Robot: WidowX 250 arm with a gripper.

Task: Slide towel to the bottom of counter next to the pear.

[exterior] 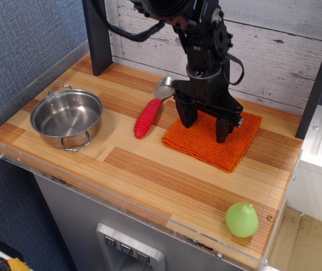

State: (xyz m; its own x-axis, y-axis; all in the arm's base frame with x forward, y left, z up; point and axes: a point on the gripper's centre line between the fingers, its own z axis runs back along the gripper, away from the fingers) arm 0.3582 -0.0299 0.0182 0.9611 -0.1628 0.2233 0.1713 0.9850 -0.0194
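The bright orange towel [206,144] lies flat at the back right of the wooden counter [149,169]. My black gripper [204,127] hangs over the towel's back half, open, its two fingertips down at or just above the cloth; I cannot tell whether they touch it. The light-green pear [242,219] sits at the front right corner of the counter, well apart from the towel and the gripper.
A red-handled metal spoon [149,114] lies just left of the towel. A steel pot [66,118] stands at the left. A dark post [96,34] rises at the back left. A clear acrylic rim [121,204] runs along the counter's edges.
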